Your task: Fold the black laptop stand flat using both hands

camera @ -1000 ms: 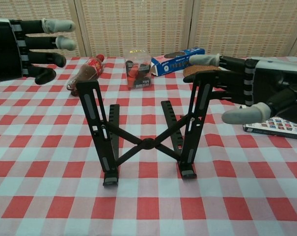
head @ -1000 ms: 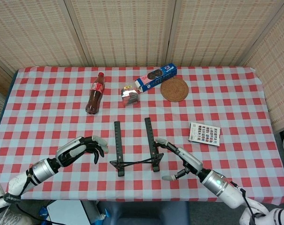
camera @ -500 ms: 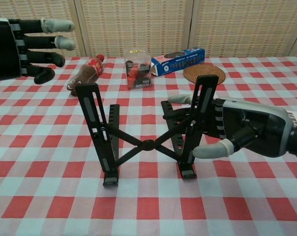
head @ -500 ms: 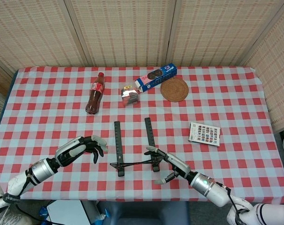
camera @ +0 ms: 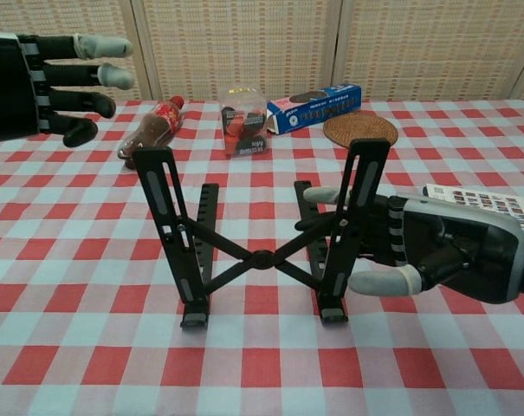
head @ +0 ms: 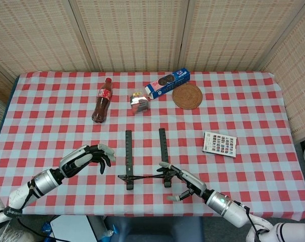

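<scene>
The black laptop stand [head: 144, 154] stands unfolded in the near middle of the checked table, its two rails propped up and joined by a crossed link [camera: 260, 257]. My right hand [camera: 417, 256] is at the stand's right rail [camera: 355, 217]. Its fingers [camera: 324, 196] reach past the rail's far side and the thumb lies low on the near side, spread and touching rather than clamped. From above, the right hand [head: 185, 182] sits at the rail's near foot. My left hand [head: 89, 157] hovers with its fingers stretched, well left of the left rail [camera: 164, 217] and clear of it. The left hand [camera: 49, 82] holds nothing.
At the back of the table lie a cola bottle [head: 102, 101], a small clear packet [head: 138, 101], a blue cookie box [head: 167, 82] and a round woven coaster [head: 187, 96]. A patterned card [head: 220, 143] lies right of the stand. The table's near edge is close behind both hands.
My right hand has dropped from the top of the right rail to its lower near end. The stand's rails have shifted slightly right. The left hand has stayed put.
</scene>
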Robot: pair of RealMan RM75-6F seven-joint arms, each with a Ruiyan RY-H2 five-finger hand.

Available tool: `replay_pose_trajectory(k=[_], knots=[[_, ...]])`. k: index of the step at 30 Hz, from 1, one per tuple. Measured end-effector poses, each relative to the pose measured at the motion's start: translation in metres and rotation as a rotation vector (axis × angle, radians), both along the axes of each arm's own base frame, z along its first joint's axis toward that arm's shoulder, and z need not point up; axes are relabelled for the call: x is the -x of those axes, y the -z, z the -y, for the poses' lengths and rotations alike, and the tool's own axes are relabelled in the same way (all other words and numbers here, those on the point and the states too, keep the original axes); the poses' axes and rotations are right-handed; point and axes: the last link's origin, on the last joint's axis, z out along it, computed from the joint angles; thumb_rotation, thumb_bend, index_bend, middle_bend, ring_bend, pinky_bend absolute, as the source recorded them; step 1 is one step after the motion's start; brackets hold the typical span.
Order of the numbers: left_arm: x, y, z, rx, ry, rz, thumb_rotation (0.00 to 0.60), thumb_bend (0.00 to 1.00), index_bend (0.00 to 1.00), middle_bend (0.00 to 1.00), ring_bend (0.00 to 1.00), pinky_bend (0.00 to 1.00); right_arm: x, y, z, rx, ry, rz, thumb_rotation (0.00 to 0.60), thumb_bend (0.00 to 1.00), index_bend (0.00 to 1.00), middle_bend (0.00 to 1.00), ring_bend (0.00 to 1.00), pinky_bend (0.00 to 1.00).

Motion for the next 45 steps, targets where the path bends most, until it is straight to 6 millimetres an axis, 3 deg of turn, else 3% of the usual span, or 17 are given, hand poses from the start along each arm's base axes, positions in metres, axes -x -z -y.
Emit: replay_pose_trajectory(k=[11, 19, 24, 28, 30, 35, 45], knots=[[0.004, 0.001, 0.000, -0.031, 0.007, -0.032, 0.235, 0.15, 0.31, 0.38, 0.41, 0.54, 0.006, -0.008, -0.012, 0.003, 0.003, 0.010, 0.600, 0.18, 0.05, 0.14, 0.00, 0.06], [0.010, 0.003, -0.001, -0.139, 0.083, -0.153, 0.293, 0.15, 0.25, 0.37, 0.38, 0.42, 0.001, -0.030, 0.000, 0.102, -0.032, 0.004, 0.600, 0.18, 0.05, 0.14, 0.00, 0.06], [0.019, 0.008, -0.002, -0.241, 0.182, -0.288, 0.370, 0.15, 0.20, 0.31, 0.32, 0.36, -0.007, -0.055, 0.010, 0.180, -0.068, -0.003, 0.600, 0.18, 0.05, 0.14, 0.00, 0.06], [0.025, 0.015, 0.000, -0.295, 0.264, -0.387, 0.545, 0.15, 0.19, 0.28, 0.29, 0.34, -0.012, -0.077, 0.016, 0.239, -0.091, -0.022, 0.600, 0.18, 0.05, 0.14, 0.00, 0.06], [0.028, 0.019, 0.001, -0.320, 0.297, -0.432, 0.598, 0.15, 0.19, 0.28, 0.29, 0.34, -0.013, -0.087, 0.019, 0.266, -0.100, -0.038, 0.600, 0.18, 0.05, 0.14, 0.00, 0.06], [0.032, 0.031, 0.005, -0.375, 0.345, -0.531, 0.600, 0.15, 0.24, 0.28, 0.28, 0.33, -0.012, -0.098, 0.024, 0.296, -0.097, -0.083, 0.600, 0.18, 0.05, 0.14, 0.00, 0.06], [0.029, 0.066, 0.012, -0.436, 0.354, -0.631, 0.600, 0.16, 0.36, 0.28, 0.28, 0.33, -0.008, -0.094, 0.024, 0.279, -0.087, -0.105, 0.600, 0.18, 0.05, 0.14, 0.00, 0.06]])
